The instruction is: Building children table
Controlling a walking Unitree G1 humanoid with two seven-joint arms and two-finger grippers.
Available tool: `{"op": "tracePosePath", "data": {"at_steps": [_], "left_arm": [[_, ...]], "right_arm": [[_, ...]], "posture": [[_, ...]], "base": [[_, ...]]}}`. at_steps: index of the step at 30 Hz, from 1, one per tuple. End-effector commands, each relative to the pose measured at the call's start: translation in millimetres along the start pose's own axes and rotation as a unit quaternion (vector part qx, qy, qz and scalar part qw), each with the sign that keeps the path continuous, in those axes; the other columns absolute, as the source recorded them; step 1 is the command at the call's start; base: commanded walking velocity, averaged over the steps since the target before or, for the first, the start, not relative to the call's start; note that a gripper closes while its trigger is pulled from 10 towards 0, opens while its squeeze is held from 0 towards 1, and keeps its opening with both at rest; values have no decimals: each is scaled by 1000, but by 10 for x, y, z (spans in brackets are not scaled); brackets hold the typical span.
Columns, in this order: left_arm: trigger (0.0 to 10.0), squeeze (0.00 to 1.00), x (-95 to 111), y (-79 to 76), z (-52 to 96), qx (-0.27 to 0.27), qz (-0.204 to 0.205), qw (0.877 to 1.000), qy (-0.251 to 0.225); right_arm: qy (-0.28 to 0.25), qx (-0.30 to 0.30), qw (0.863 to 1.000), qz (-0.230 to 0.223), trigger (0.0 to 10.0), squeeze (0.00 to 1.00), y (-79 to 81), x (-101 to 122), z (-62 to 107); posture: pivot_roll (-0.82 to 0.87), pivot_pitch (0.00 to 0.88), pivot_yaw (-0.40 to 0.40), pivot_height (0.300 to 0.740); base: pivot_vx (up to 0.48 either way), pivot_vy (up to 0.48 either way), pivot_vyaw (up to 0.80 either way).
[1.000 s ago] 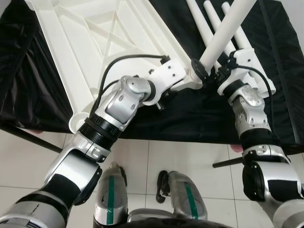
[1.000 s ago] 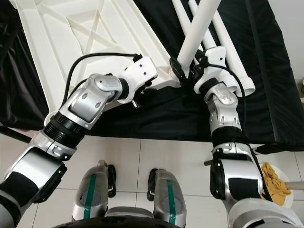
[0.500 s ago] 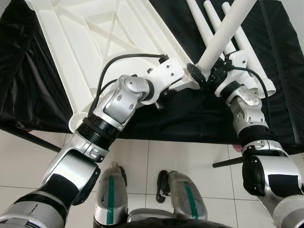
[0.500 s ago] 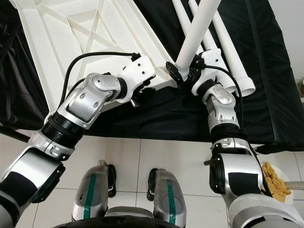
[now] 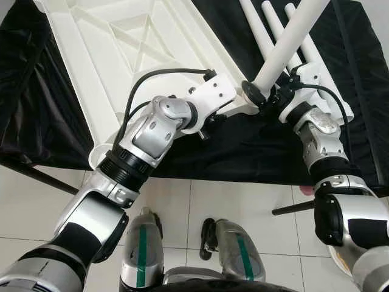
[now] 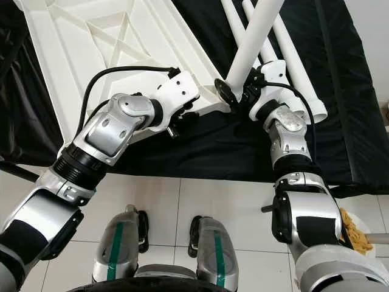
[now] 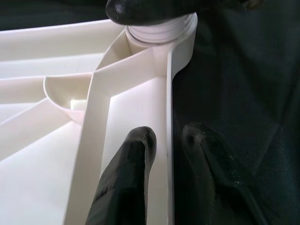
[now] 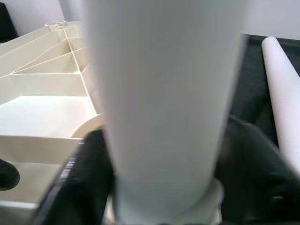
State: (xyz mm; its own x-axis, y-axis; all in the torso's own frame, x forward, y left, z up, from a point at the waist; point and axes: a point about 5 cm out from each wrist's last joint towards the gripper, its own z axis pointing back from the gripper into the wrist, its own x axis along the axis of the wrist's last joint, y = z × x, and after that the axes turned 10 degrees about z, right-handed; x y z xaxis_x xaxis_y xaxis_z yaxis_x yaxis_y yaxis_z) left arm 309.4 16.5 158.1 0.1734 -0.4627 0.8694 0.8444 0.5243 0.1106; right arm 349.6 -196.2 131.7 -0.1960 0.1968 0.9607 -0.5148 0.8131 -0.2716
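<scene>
The white moulded plastic tabletop (image 5: 115, 55) lies upside down on a black cloth (image 5: 243, 140), ribbed underside up, its near right corner carrying a round threaded socket (image 7: 161, 29). The right gripper (image 5: 271, 92) is clamped around the lower end of a white plastic tube leg (image 5: 285, 42), which stands about upright with its foot at that corner socket. The right wrist view shows black fingers (image 8: 82, 183) on both sides of the tube. The left gripper (image 7: 168, 140) is closed on the tabletop's near edge wall just left of the socket, one finger inside the rim, one outside on the cloth side. Spare white tube legs (image 6: 292, 67) lie on the cloth just beyond the right wrist.

Judged step: seating or threading the leg into the corner socket.

Risks:
- The leg is roughly in line with the socket axis. If turned at a tilt, it may cross-thread or jam rather than seat.
- The grip is low on a long tube. Sideways force could lever the leg out of the fingers or off the collar.
- The left pinch is on a thin wall. Torque from the leg could slide the top over the cloth or slip the pinch.
- Whether the thread has engaged cannot be told; the collar is partly hidden by a finger.
</scene>
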Motion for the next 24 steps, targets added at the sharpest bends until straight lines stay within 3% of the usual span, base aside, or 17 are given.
{"op": "tracePosePath", "data": {"at_steps": [1, 19, 20, 24], "left_arm": [[10000, 0, 3, -3, -10, 0, 2, 1000, 1], [10000, 0, 6, -1, -6, 0, 2, 1000, 1], [10000, 0, 5, 0, -5, 0, 2, 1000, 1], [10000, 0, 0, -9, -7, -1, 3, 1000, 2]], "right_arm": [[-1, -4, 1000, 2, 0, 0, -37, 1, 18], [-8, 4, 1000, -8, 0, 0, -2, -35, 37], [-8, -1, 1000, -9, 10000, 0, 9, -44, 40], [-10, -13, 1000, -19, 10000, 0, 50, -67, 49]], "posture": [[48, 26, -43, 740], [46, 27, -41, 740], [45, 28, -42, 740], [44, 30, -42, 740]], "base": [[0, 0, 0], [0, 0, 0], [0, 0, 0], [0, 0, 0]]}}
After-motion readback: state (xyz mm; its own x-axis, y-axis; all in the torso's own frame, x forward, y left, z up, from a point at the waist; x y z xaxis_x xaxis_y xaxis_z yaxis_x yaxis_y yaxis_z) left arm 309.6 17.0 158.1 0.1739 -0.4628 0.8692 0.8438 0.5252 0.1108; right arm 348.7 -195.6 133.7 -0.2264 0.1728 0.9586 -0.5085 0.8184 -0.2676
